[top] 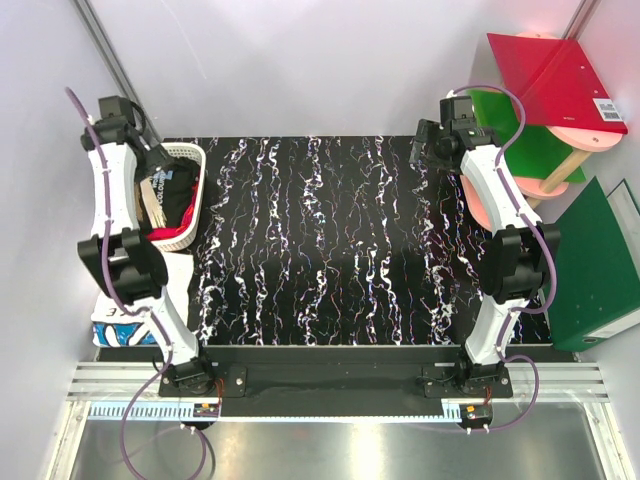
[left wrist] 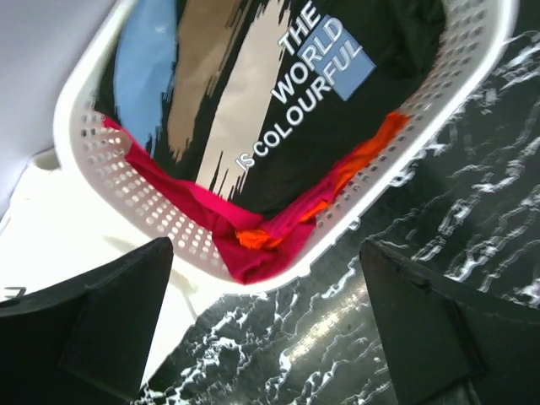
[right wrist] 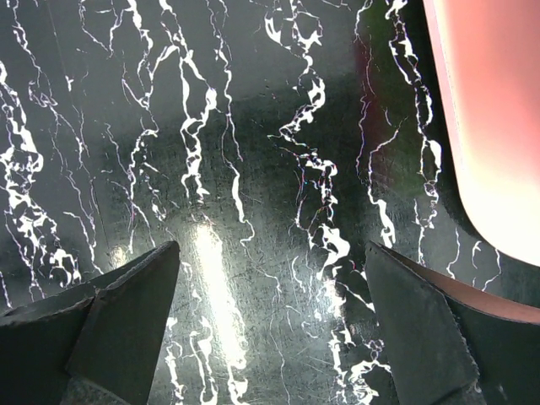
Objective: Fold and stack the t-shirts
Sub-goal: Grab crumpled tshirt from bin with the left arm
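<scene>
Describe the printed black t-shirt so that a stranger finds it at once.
At the far left edge of the black, white-veined table stands a white perforated plastic basket. The black cloth t-shirt lies on top inside it. It alone carries white lettering and blue and tan brush strokes; the cloth beneath is red and orange.

Bright, even light on your glossy table (top: pixel 330 230)
Your top view is sharp, shadows soft; a white glare streak crosses the right wrist view; its fingers (right wrist: pixel 101 329) sit dark and blurred; pink washes out its right edge.
</scene>
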Tool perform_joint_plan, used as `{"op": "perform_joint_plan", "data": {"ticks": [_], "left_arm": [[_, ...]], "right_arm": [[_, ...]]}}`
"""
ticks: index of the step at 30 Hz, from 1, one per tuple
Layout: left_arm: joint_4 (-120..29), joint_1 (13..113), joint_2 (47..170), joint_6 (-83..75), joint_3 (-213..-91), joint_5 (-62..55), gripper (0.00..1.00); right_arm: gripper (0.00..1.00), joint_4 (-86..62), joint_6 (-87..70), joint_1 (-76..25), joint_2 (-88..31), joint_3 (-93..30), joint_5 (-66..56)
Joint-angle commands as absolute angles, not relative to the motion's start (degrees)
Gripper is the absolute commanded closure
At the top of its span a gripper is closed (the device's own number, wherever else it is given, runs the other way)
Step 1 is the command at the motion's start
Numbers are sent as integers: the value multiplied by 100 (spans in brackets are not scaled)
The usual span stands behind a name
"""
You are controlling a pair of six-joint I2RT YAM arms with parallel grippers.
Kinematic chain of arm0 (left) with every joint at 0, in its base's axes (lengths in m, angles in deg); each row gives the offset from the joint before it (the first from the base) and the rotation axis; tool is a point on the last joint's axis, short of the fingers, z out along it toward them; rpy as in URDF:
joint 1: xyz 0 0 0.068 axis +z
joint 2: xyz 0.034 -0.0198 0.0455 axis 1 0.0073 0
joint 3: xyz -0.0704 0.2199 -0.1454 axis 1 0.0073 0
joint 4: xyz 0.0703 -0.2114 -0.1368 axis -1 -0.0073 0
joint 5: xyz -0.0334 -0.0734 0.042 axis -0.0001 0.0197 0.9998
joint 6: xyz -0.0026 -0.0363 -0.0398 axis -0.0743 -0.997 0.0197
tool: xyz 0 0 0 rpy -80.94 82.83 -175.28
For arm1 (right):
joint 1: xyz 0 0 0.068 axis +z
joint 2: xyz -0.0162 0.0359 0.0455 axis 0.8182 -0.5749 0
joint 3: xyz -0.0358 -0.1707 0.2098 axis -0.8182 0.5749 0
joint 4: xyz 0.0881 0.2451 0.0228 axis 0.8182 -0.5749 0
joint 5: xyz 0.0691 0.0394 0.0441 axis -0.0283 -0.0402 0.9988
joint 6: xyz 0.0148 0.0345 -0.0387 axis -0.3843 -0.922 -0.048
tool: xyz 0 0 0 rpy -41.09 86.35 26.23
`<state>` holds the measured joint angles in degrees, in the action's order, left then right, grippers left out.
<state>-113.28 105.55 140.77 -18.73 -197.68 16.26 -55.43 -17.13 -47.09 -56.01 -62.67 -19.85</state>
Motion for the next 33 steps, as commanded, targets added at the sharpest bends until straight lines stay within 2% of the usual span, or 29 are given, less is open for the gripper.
{"op": "perform_joint_plan", "data": {"ticks": [1,14,16,17,18,19,20,24,33], "left_arm": [[-10743,10531,14459,-1594,-19675,1601,1],[-10909,10558,16279,-1893,-20272,1628,1],[-10953,10558,16410,-1902,-20273,1655,5],[-10953,10558,16454,-1893,-20247,1646,10],[-10971,10566,16481,-1901,-20246,1542,19],[-10980,10584,16551,-1910,-20229,1506,82],[-11049,10593,16578,-1936,-20246,1514,100],[-11085,10567,16140,-2095,-20036,1706,100],[-10892,10496,13653,-2489,-19780,1884,100]], "right_arm": [[1,-5490,-1718,-4735,-5310,-6177,-1922],[1,-5508,-1524,-4735,-5152,-6036,-2010],[1,-5499,-1524,-4735,-5152,-6028,-1993],[1,-5508,-1515,-4735,-5143,-6010,-1984],[1,-5499,-1524,-4735,-5143,-6010,-1975],[1,-5508,-1507,-4735,-5152,-6010,-1966],[1,-5508,-1507,-4735,-5143,-6010,-1966],[1,-5508,-1506,-4735,-5126,-6001,-1957],[2,-5517,-1630,-4726,-5161,-5913,-1729]]}}
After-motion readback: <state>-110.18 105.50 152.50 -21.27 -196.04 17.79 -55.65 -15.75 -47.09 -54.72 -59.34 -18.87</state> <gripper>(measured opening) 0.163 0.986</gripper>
